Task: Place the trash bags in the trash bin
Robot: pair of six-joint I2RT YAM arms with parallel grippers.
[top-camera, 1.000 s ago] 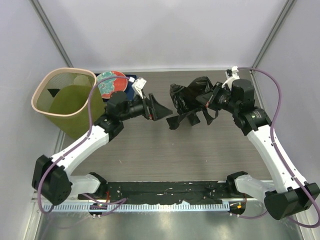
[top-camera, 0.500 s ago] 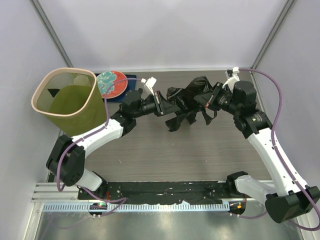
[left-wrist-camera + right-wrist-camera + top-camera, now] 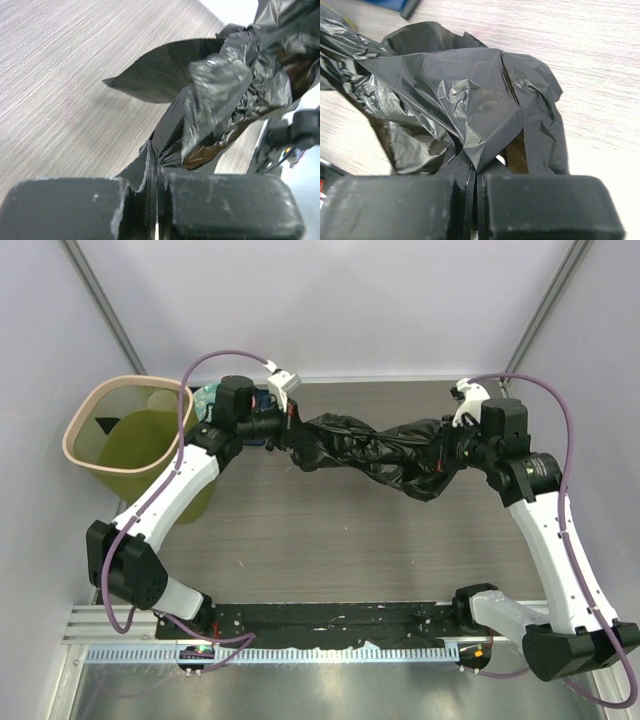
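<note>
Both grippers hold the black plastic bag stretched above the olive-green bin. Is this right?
No. The top external view shows the glossy black plastic bag, held by left gripper and right gripper, stretched above the table, beside the olive-green see-through bin, not above it.

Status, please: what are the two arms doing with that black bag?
Left gripper shut on trash bag. Right gripper shut too; bag stretched between. Trash bin left, plate beside it.

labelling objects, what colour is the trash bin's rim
The trash bin has a pale pinkish-beige rim; clearest in the top external view.
</note>
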